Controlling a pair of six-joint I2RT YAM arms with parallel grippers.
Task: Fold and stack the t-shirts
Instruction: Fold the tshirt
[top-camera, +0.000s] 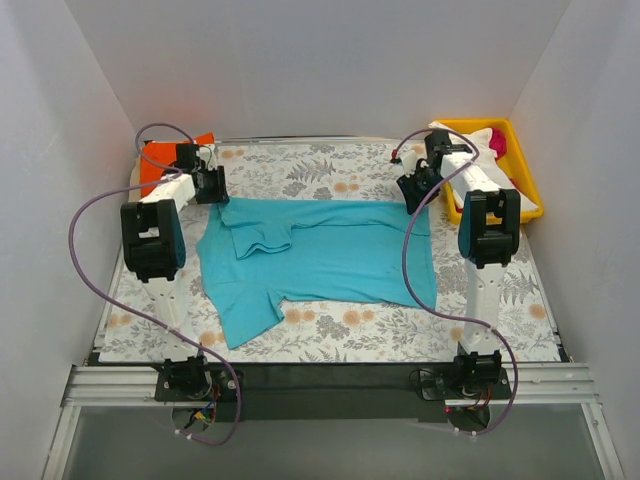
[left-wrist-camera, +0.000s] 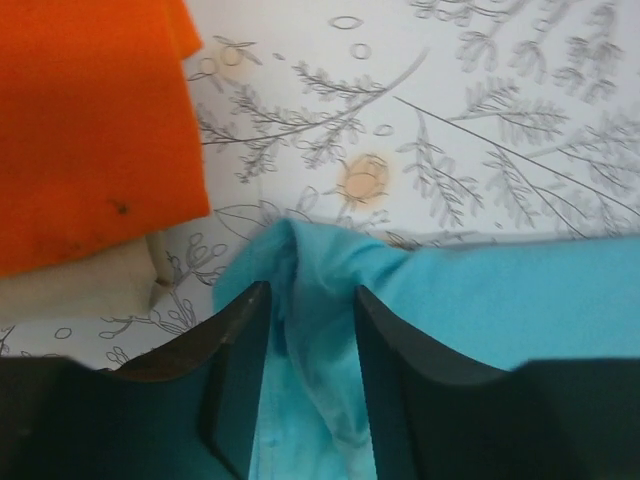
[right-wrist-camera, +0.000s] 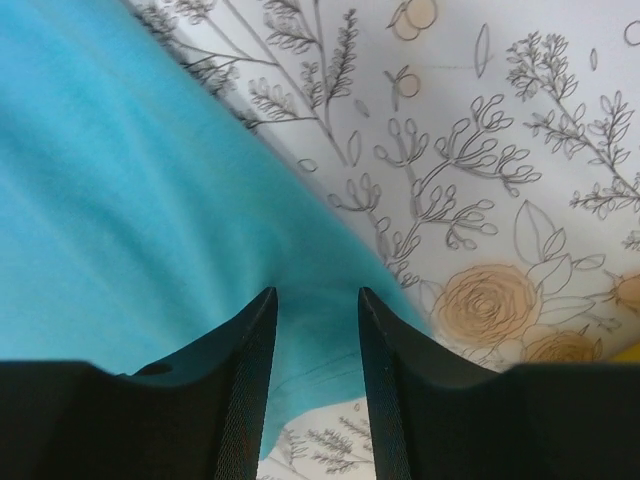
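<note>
You're getting bright, even light, faint shadows; wrist views are blurring, teal shirt (left-wrist-camera: 480, 300) going soft up close.

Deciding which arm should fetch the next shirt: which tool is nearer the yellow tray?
Right. The right tool sits just left of the yellow tray; the left tool is far across on the opposite side, beside the orange shirt.

Orange t-shirt (top-camera: 152, 172) at ten o'clock — mostly behind the left arm (top-camera: 152, 238); tray (top-camera: 527, 168) contents at two o'clock — partly covered.
</note>
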